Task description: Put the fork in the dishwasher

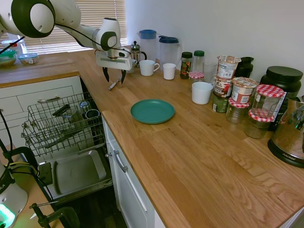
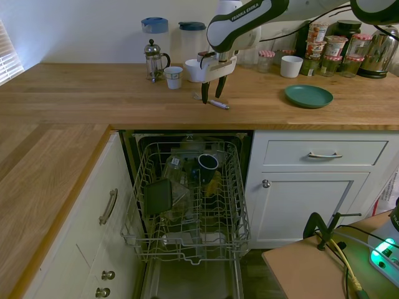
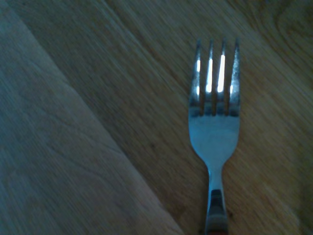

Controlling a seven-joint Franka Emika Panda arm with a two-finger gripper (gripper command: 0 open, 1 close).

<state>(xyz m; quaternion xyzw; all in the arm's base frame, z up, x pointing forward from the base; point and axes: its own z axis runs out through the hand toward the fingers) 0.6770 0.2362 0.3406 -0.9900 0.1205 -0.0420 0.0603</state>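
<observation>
Pre-grasp step: pincer [image 1: 113, 76] open, low over fork [image 1: 114, 84] lying flat on tabletop [image 1: 199, 142]. Next: descend, close on handle, carry to dishwasher rack [image 1: 61, 126].

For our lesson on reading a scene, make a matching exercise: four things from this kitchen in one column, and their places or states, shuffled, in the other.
1 fork
2 plate
3 rack
4 gripper

A pulled out under the counter, holding dishes
B open, just above the fork
C lying flat on the worktop
D near the counter's front edge, nothing on it

Pairs: 1-C, 2-D, 3-A, 4-B
</observation>
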